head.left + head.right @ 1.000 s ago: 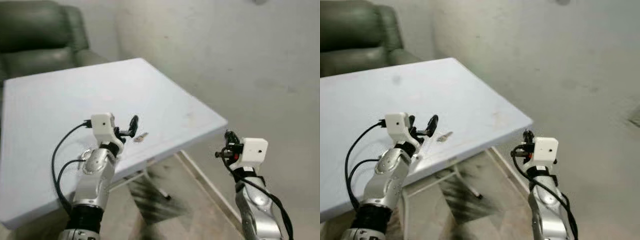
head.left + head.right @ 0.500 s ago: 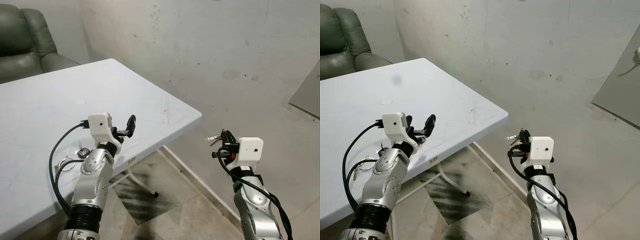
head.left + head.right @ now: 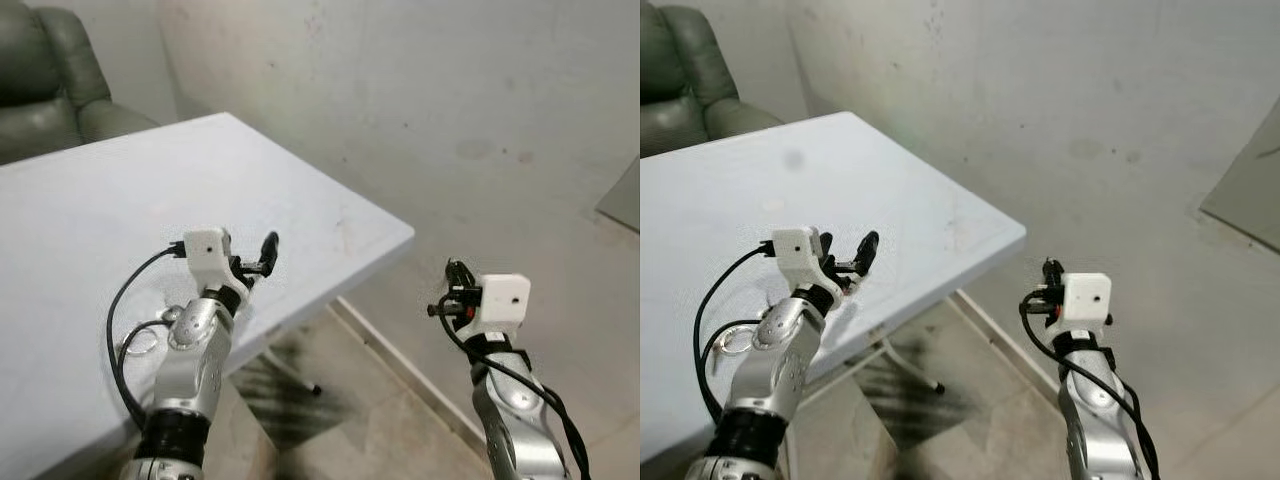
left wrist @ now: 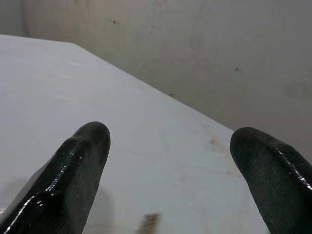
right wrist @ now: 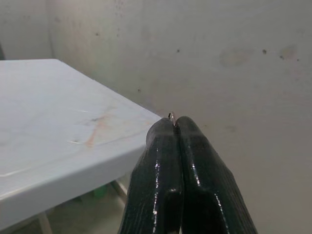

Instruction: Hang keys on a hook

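Note:
My right gripper (image 3: 454,275) is held up in the air to the right of the white table (image 3: 90,200), in front of the wall. Its fingers (image 5: 165,146) are pressed together, and a small bit of metal key ring (image 5: 172,116) pokes out at their tips; the rest of the keys is hidden. My left gripper (image 3: 262,255) hovers over the table's near right part, open with a wide gap and nothing between its fingertips (image 4: 85,146).
A thin metal ring (image 3: 142,342) lies on the table beside my left forearm. A dark green armchair (image 3: 45,80) stands at the far left behind the table. A stained grey wall (image 3: 450,90) runs along the right, with a grey panel (image 3: 1252,185) at its edge. Folding table legs (image 3: 908,365) stand on the floor below.
The view has swung slightly, shifting the table and wall in the picture. The key tips that stuck out of my right gripper half a second ago are now barely visible. Both arms have moved a little.

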`<state>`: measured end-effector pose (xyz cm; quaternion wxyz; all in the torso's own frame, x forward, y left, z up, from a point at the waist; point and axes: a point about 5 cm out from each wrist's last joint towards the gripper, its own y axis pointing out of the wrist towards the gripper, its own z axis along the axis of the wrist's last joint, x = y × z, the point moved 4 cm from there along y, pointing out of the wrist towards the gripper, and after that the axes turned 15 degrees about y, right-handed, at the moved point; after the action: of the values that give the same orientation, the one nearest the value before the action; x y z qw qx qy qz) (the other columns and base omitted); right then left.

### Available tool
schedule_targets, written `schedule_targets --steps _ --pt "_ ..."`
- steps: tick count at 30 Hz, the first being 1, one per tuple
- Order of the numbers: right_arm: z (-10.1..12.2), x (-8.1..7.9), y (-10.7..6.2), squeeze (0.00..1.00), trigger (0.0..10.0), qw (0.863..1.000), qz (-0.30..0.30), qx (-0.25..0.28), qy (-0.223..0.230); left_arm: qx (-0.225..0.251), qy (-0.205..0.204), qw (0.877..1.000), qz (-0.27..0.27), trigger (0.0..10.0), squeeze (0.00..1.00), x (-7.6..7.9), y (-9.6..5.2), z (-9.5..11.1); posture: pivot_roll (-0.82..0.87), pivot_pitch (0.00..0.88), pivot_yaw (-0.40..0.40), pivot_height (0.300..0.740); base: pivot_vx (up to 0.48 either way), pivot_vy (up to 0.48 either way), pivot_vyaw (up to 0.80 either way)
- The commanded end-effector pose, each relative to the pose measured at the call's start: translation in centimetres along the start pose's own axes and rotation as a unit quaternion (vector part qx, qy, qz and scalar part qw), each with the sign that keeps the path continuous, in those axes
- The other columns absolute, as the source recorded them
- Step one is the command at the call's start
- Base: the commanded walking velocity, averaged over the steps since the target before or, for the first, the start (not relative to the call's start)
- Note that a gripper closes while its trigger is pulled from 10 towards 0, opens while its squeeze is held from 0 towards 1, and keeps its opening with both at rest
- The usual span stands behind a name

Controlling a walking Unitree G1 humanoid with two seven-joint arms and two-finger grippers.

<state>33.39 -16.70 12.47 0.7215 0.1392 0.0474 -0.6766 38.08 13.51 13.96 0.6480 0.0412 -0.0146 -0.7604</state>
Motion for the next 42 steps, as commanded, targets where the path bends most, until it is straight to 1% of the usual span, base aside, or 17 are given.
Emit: schedule_targets --steps 1,3,9,12,24,42 --pt "-0.08 0.02 -0.11 0.00 10.0 1.000 0.001 -0.004 -0.003 -0.004 0.002 1.000 -0.002 10.0 0.00 0.24 0.15 0.00 0.00 0.000 -0.036 0.740 0.000 0.000 -0.73" --pt "-0.09 0.00 -0.09 0.00 10.0 1.000 0.001 -0.004 -0.002 -0.004 -0.006 1.000 0.000 10.0 0.00 0.20 0.17 0.00 0.00 0.000 -0.036 0.740 0.000 0.000 -0.73" --pt "-0.04 0.00 -0.06 0.00 10.0 1.000 0.002 -0.005 -0.002 -0.008 0.000 1.000 0.004 10.0 0.00 0.10 0.17 -0.06 0.00 0.000 -0.038 0.740 0.000 0.000 -0.73" --pt "-0.05 -0.02 -0.06 0.00 10.0 1.000 0.001 -0.005 -0.002 -0.011 -0.006 1.000 0.005 10.0 0.00 0.05 0.18 -0.17 0.00 0.000 -0.038 0.740 0.000 0.000 -0.73" --pt "0.08 -0.09 0.14 0.00 10.0 1.000 -0.003 -0.003 0.001 -0.011 0.000 1.000 -0.003 10.0 0.00 0.05 0.25 -0.05 0.00 0.000 -0.031 0.740 0.000 0.000 -0.73" --pt "0.46 0.38 0.30 0.00 10.0 1.000 -0.015 0.003 0.000 -0.010 0.002 1.000 -0.008 10.0 0.00 0.32 0.50 0.08 -0.01 0.000 -0.026 0.740 0.000 0.000 -0.72"
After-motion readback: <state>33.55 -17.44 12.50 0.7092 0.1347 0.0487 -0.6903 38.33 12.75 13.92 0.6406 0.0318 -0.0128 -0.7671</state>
